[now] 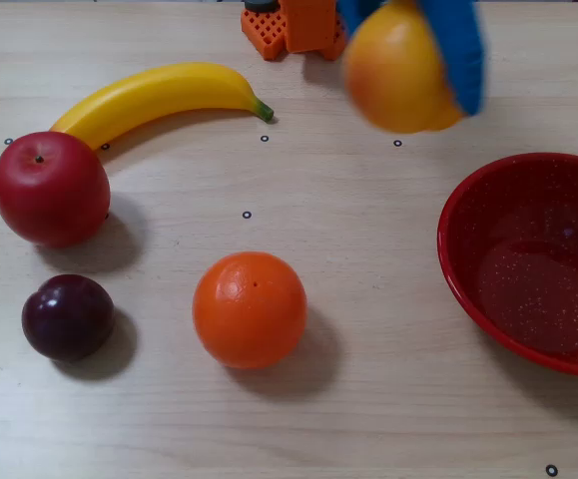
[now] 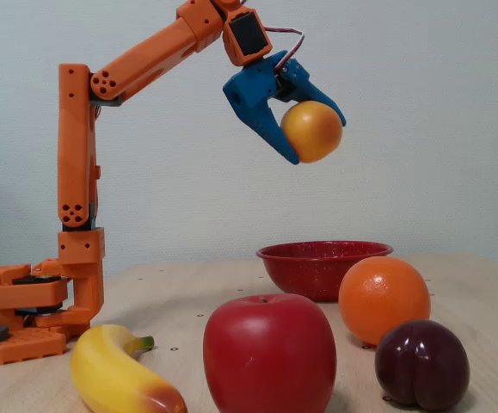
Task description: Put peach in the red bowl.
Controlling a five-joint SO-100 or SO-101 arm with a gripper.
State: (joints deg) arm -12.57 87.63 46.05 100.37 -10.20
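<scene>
High up, end effector [image 2: 316, 138] clamps the peach [image 2: 311, 131]; fingers hugging both sides.

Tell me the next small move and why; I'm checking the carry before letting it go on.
Probably carry on sideways toward the red bowl before lowering. The gripper is shut on the peach, high above the table. In the top-down fixed view the peach sits left of the bowl's rim, not over it, so opening now would likely drop it on the table.

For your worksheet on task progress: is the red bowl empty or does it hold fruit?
Empty. The red bowl shows only its speckled inside; the peach hangs high in the gripper.
</scene>
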